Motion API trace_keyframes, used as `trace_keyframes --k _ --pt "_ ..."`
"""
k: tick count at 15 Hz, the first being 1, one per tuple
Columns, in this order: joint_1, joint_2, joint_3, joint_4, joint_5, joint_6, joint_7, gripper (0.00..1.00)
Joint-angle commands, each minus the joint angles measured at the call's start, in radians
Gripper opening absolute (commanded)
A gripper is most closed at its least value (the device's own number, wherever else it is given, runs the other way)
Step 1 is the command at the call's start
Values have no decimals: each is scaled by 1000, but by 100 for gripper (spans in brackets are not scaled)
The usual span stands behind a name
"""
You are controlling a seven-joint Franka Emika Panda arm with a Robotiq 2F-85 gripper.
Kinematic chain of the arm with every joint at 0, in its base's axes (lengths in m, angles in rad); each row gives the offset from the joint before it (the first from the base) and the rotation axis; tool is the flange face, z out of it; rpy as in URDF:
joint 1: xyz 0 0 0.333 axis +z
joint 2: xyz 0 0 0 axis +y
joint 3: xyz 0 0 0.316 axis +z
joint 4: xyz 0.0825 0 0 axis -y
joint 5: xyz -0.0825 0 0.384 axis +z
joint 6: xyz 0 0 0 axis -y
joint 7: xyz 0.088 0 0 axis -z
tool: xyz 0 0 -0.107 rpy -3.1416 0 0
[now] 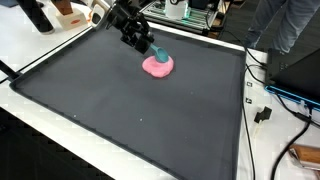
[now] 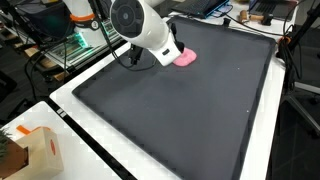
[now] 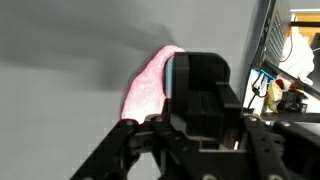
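Observation:
A flat pink thing (image 1: 158,67) lies on the dark mat (image 1: 130,115) toward its far edge; it also shows in the other exterior view as a pink patch (image 2: 187,58). My gripper (image 1: 150,46) hangs just over it, slanted down, shut on a small teal object (image 1: 160,53) whose lower end sits at the pink thing's top. In the wrist view the black fingers (image 3: 200,85) stand partly open, with a teal sliver (image 3: 170,72) at their left edge and the pink thing (image 3: 145,90) beyond. The white arm wrist (image 2: 145,28) hides the fingers in an exterior view.
A white table border (image 1: 60,120) frames the mat. A cardboard box (image 2: 35,152) stands at one corner. Cables and a connector (image 1: 264,113) lie beside the mat, with a rack of equipment (image 2: 60,50) and a standing person (image 1: 285,25) beyond the edges.

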Motion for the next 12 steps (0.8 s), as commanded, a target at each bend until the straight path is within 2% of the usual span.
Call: trace_keyframes --k 1,7,12 --pt "24 -62 3 -30 -50 31 49 25" --pt "81 -177 19 -52 -201 71 195 25" --pt "134 -300 53 -66 -392 106 405 25"
